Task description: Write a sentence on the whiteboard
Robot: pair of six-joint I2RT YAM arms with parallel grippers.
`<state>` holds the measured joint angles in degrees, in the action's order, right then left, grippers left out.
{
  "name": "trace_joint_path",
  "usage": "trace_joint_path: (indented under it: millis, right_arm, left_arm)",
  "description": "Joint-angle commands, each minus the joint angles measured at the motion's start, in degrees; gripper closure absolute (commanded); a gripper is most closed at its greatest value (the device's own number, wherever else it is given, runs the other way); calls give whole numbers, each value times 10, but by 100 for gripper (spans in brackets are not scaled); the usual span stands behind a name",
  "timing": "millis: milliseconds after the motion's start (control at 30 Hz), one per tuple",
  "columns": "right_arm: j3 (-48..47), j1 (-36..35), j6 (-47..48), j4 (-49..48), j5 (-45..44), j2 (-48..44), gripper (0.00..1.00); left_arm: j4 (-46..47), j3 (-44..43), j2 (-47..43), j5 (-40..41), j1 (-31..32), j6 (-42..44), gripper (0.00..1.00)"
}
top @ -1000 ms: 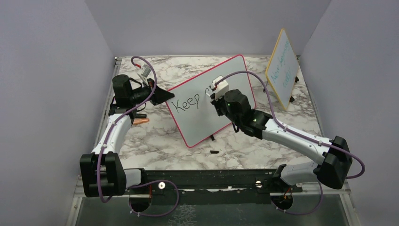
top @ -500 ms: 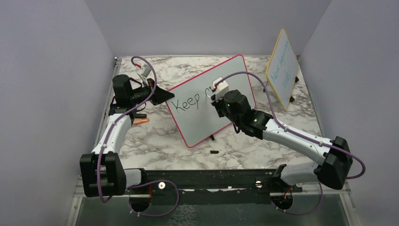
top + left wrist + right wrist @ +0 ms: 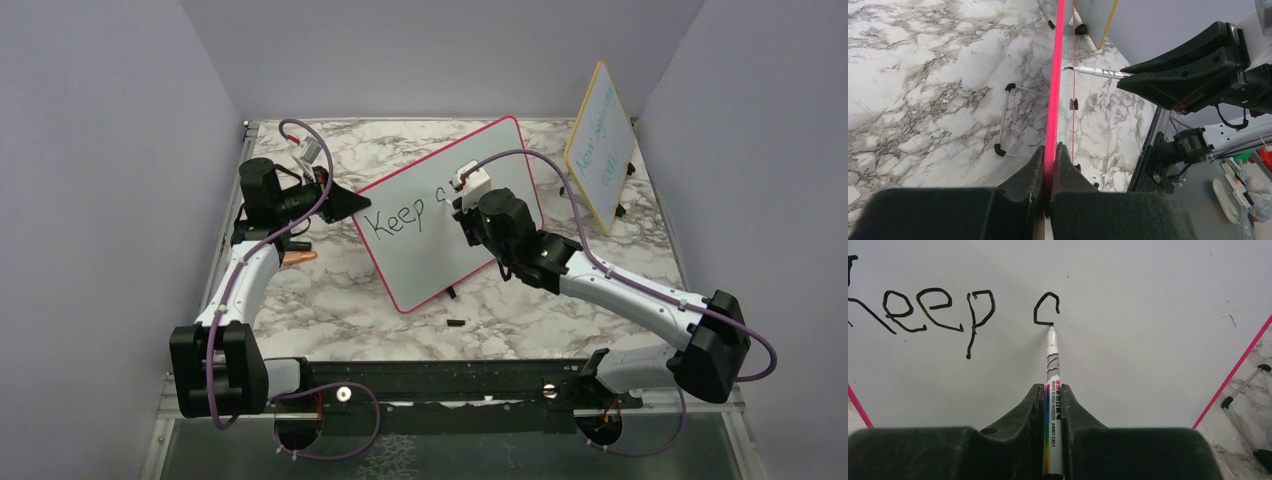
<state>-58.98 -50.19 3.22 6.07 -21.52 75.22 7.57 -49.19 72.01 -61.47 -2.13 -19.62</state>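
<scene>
The whiteboard (image 3: 430, 240) with a pink-red frame stands tilted mid-table. It bears the black word "Keep" (image 3: 392, 219) and the open curve of a further letter (image 3: 1045, 307). My left gripper (image 3: 352, 203) is shut on the board's left edge; the frame (image 3: 1053, 100) runs between its fingers in the left wrist view. My right gripper (image 3: 455, 208) is shut on a white marker (image 3: 1053, 400), whose tip (image 3: 1051, 329) touches the board at the curve's lower right end. The marker also shows in the left wrist view (image 3: 1095, 71).
A smaller yellow-framed board (image 3: 598, 145) with teal writing stands at the back right. A small black cap (image 3: 455, 323) lies on the marble in front of the whiteboard. An orange object (image 3: 298, 257) lies by the left arm. The board's wire foot (image 3: 1004, 120) rests on the marble.
The right gripper has shifted slightly right along the board with the marker. The left arm and the board have not moved.
</scene>
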Motion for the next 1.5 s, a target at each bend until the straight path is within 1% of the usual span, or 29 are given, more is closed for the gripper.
trace_joint_path:
  millis: [0, 367, 700, 1467]
  right_arm:
    - [5, 12, -2, -10, -12, -2, 100]
    - [0, 12, -1, -45, -8, -1, 99]
    - [-7, 13, 0, -50, -8, -3, 99]
    - [-10, 13, -18, 63, 31, -5, 99]
  left_arm:
    - [-38, 4, 16, 21, 11, 49, 100]
    - [-37, 5, 15, 20, 11, 49, 100]
    - [-38, 5, 15, 20, 10, 49, 100]
    - [-38, 3, 15, 22, 11, 49, 100]
